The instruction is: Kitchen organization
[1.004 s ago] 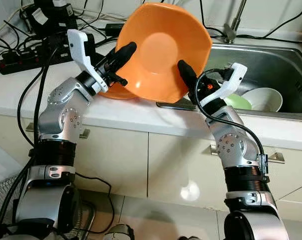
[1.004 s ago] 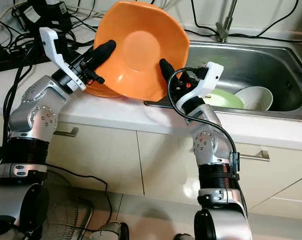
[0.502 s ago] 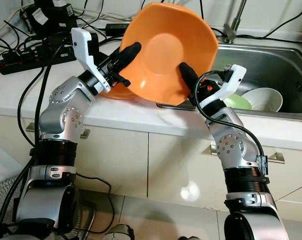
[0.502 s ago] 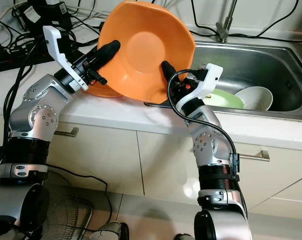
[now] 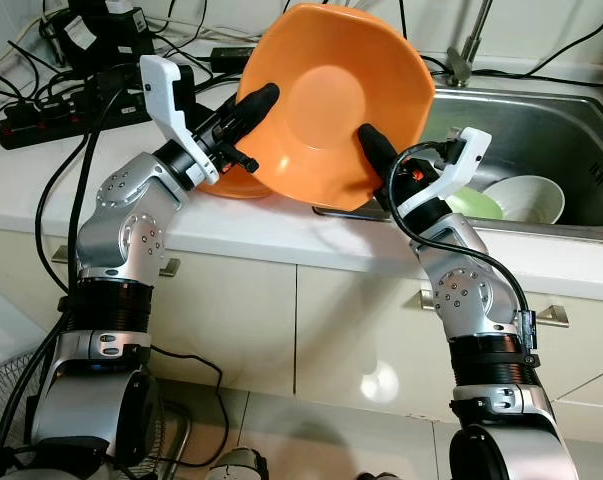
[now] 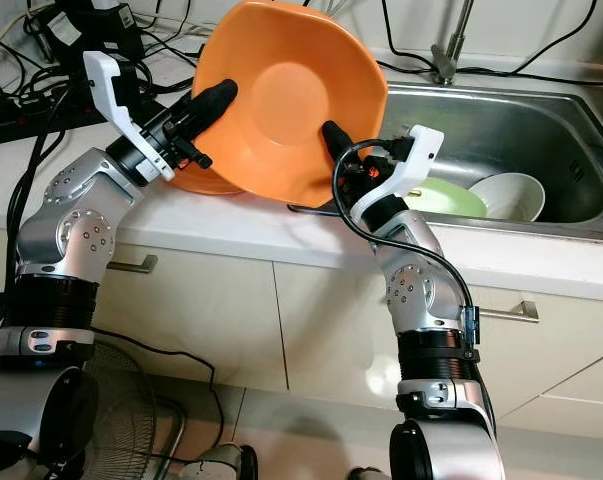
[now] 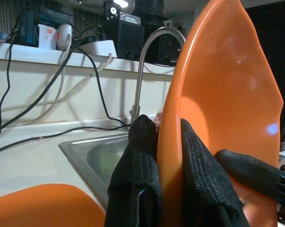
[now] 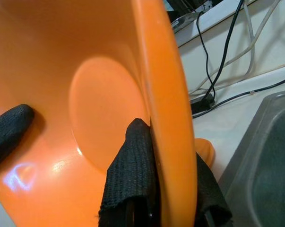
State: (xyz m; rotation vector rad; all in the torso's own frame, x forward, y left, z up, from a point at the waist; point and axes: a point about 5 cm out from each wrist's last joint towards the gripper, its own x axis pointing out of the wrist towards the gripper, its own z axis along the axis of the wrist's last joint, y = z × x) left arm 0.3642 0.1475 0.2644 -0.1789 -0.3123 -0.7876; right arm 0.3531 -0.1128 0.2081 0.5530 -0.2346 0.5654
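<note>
Orange bowl (image 5: 336, 100) hung tilted on edge above the bench's (image 5: 261, 225) front edge, just left of the sink (image 5: 541, 130). Left claw (image 5: 243, 112) pinched its left rim, right claw (image 5: 373, 150) its lower right rim, both clamped; the sink lay rightward.

Head stereo pair looking down at counter, wrist cameras close on shared orange bowl (image 5: 331, 100)
</note>
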